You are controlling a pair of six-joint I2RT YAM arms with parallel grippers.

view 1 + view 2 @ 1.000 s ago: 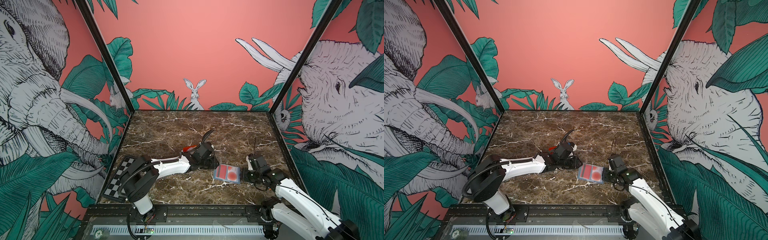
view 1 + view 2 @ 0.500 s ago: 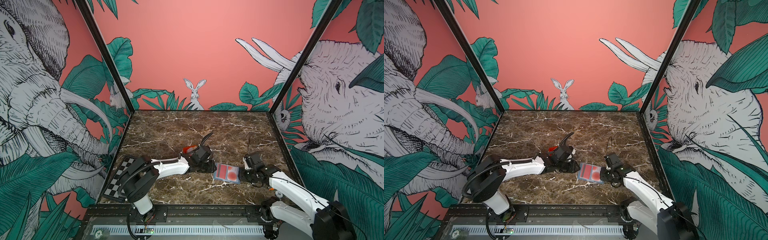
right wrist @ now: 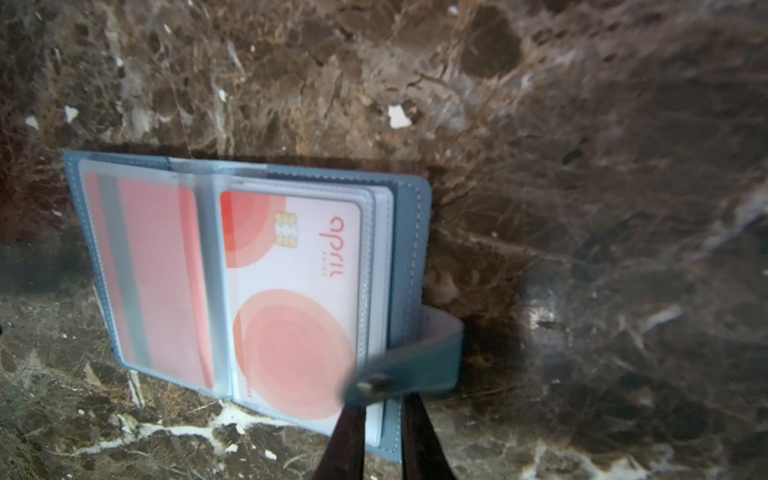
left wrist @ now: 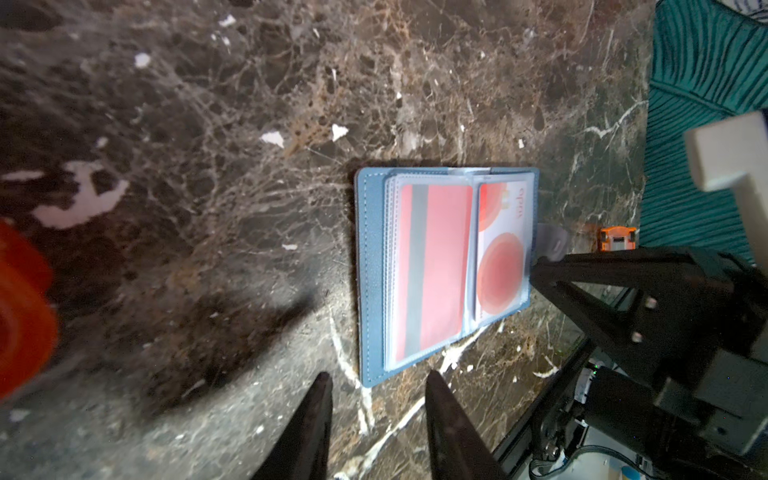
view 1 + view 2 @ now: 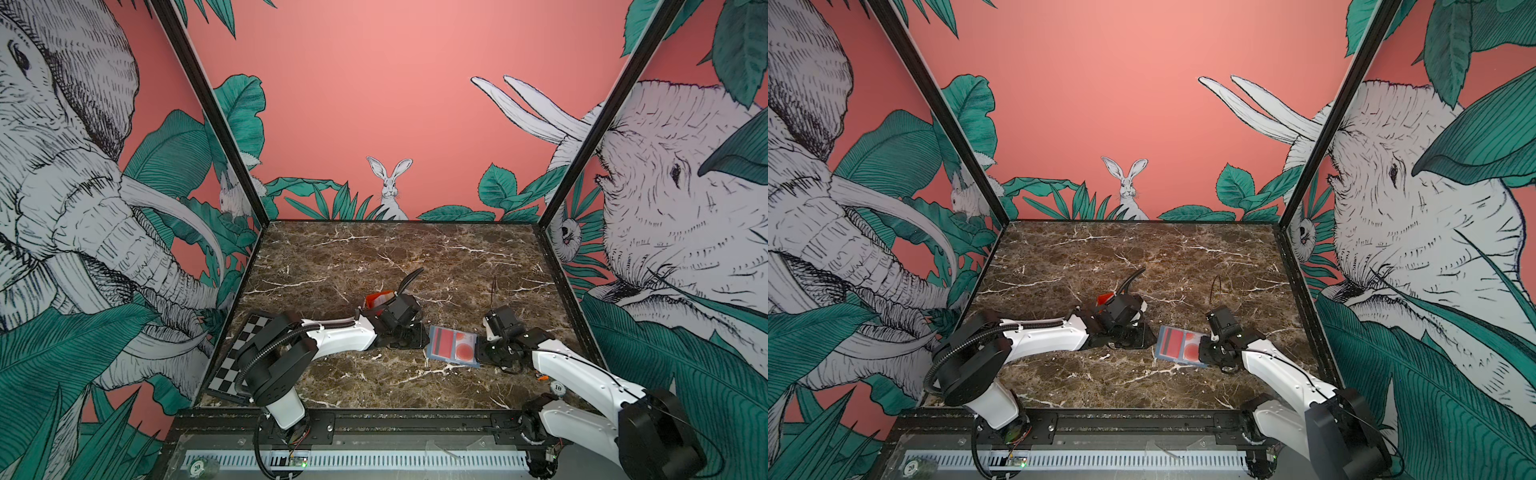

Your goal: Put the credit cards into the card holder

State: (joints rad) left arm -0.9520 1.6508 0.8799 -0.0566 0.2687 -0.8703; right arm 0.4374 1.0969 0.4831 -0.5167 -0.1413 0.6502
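The card holder (image 5: 453, 347) lies open, sleeves up, on the marble tabletop (image 5: 374, 257) between the two arms, as both top views show. Two credit cards (image 3: 291, 311) sit inside its clear sleeves. One shows a red back with a grey stripe, on the page away from the snap tab (image 3: 415, 365). The other is white with a chip and a red circle, on the page next to the tab. The right gripper (image 3: 382, 405) is at the holder's tab-side edge. Its fingers (image 3: 419, 436) stand close together with the blue cover edge and the sleeve stack between them, a narrow pinch on the holder just beside the tab. The left gripper (image 4: 377, 376) is at the opposite edge of the holder, jaws parted with nothing between them. Its tips are just short of the cover's corner; contact cannot be confirmed. An orange tray (image 5: 376, 299) stands beyond the left gripper, on the side away from the holder. A checkerboard panel (image 5: 232, 361) lies well apart from the holder.
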